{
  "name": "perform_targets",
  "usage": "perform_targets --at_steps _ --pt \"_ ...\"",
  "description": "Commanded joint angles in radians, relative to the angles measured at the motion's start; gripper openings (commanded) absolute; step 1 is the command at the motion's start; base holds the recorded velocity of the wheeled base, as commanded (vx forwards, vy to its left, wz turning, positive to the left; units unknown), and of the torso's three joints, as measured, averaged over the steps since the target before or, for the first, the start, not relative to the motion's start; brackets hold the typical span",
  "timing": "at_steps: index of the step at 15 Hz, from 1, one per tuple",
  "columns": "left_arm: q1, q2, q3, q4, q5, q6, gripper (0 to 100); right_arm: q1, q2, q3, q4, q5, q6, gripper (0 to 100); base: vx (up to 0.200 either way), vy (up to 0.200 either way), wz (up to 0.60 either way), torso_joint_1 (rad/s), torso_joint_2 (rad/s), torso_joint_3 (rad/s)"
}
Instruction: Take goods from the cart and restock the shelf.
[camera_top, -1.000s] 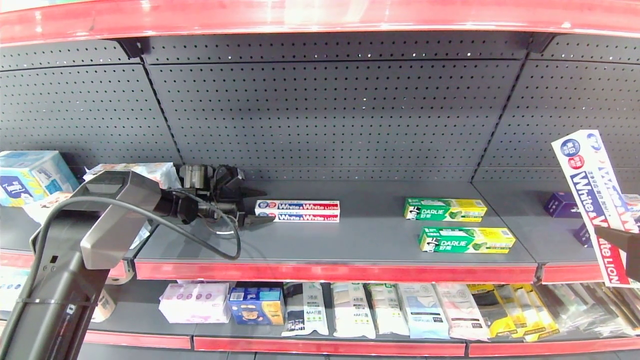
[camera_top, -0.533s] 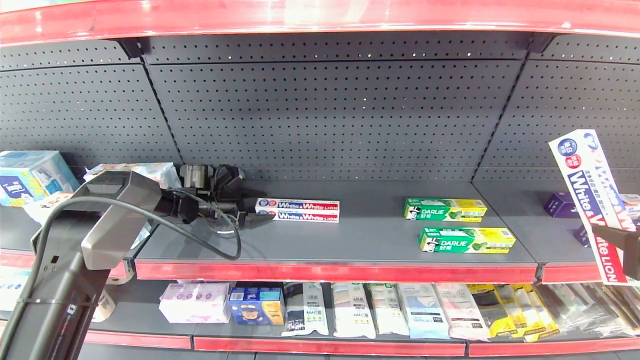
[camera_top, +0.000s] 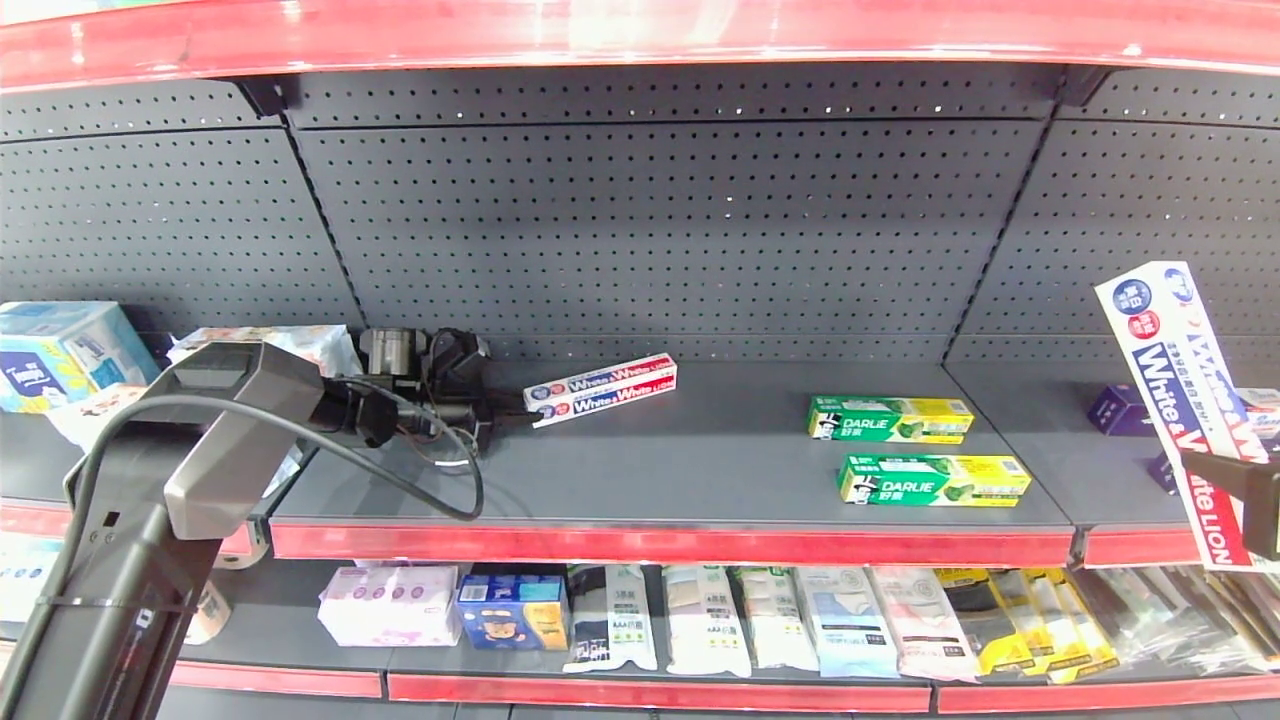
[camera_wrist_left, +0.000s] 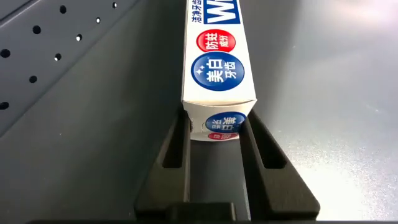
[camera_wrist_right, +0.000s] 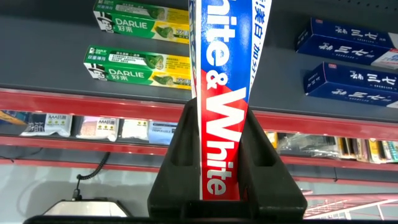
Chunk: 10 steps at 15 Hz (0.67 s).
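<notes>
Left gripper (camera_wrist_left: 214, 117): two dark fingers (camera_wrist_left: 176, 140) pressed against both sides of a toothpaste box (camera_wrist_left: 217, 62), gripping its near end. The box runs away over the grey shelf deck (camera_wrist_left: 329, 93). Perforated back panel (camera_wrist_left: 37, 43) alongside.

Bright, even store light comes from above and in front. It flares into white glare on the red top fascia (camera_top: 620, 25) and leaves a softer sheen on the red shelf edge (camera_top: 670, 545). The pegboard back panel (camera_top: 660, 230) is palest at its middle and darkens under the fascia. Straight shelf lines bow toward the head view's sides. The grey shelf deck (camera_wrist_left: 323, 93) gleams beside the left toothpaste box (camera_wrist_left: 217, 62), with shade beneath it inside the left gripper (camera_wrist_left: 214, 121). The right toothpaste box (camera_wrist_right: 221, 93) is lit flatly.
</notes>
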Motion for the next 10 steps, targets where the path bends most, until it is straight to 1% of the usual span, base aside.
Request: perform_targets --at_steps 1,3,5,6,10 --pt "0.0 -0.004 -0.001 -0.001 -0.005 -0.001 0 0.0 0.001 -0.002 -0.001 0.002 -0.001 0 0.0 0.0 0.0 0.0 0.0 0.0" --pt "0.001 -0.008 0.0 0.001 -0.018 -0.001 0 0.0 0.003 -0.005 -0.001 0.002 -0.001 0 0.0 0.0 0.0 0.0 0.0 0.0" --pt "0.001 -0.012 0.003 0.001 -0.062 0.002 0 0.0 0.004 -0.002 -0.001 0.002 -0.001 0 0.0 0.0 0.0 0.0 0.0 0.0" --pt "0.001 -0.021 0.011 0.003 -0.074 0.004 0 0.0 0.009 -0.005 -0.001 0.002 0.0 0 0.0 0.0 0.0 0.0 0.0 0.0" --pt "0.003 -0.032 0.025 0.003 -0.099 0.004 0 0.0 0.029 -0.014 -0.01 0.003 -0.001 0 0.0 0.0 0.0 0.0 0.0 0.0"
